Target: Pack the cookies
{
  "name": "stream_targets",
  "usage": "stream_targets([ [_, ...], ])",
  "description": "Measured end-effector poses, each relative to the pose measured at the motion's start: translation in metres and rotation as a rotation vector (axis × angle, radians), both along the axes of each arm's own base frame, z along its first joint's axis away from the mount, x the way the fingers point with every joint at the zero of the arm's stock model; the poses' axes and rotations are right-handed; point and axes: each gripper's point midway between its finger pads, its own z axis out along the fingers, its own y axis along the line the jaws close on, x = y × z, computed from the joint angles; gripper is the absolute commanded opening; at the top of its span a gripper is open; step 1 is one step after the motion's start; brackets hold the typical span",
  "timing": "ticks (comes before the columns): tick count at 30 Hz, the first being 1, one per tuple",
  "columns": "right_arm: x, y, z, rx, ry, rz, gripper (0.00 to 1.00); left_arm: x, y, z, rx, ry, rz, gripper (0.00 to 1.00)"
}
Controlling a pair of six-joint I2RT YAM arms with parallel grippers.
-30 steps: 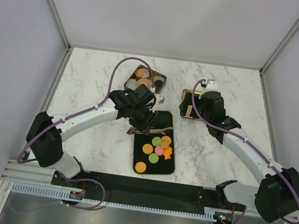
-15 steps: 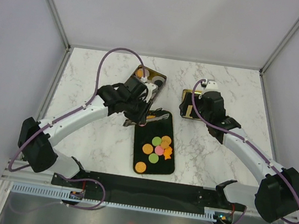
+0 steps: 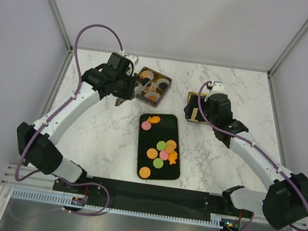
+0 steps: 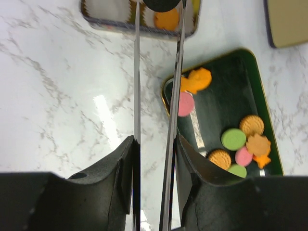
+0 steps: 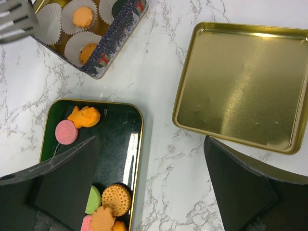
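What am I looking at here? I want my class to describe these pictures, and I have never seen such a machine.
These are two robot arms bolted at the near edge of a marble table. One picture looks down from above. The other two come from a camera on each wrist, so each shows its own tool. On the table lie a black tray of loose cookies, a tin of white paper cups, some with a cookie inside, and a gold lid. The left tool, with long thin metal blades, reaches toward the tin; I cannot tell whether it holds a cookie. The right tool hangs open near the lid, holding nothing.
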Motion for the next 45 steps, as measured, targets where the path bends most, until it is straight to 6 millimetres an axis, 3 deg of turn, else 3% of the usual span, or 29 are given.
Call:
stream_targets([
  [4, -0.001, 0.002, 0.0, 0.006, 0.003, 0.011, 0.98, 0.03, 0.014, 0.002, 0.04, -0.018, 0.08, 0.38],
  [10, -0.002, 0.004, 0.0, 0.012, 0.005, 0.02, 0.98, 0.052, 0.028, -0.026, 0.112, 0.036, 0.142, 0.39],
  [21, -0.003, 0.005, 0.0, 0.017, 0.007, 0.027, 0.98, 0.057, 0.039, -0.045, 0.168, 0.081, 0.175, 0.42],
  [45, -0.003, 0.005, 0.0, 0.018, 0.007, 0.027, 0.98, 0.058, 0.039, -0.047, 0.171, 0.085, 0.175, 0.49],
])
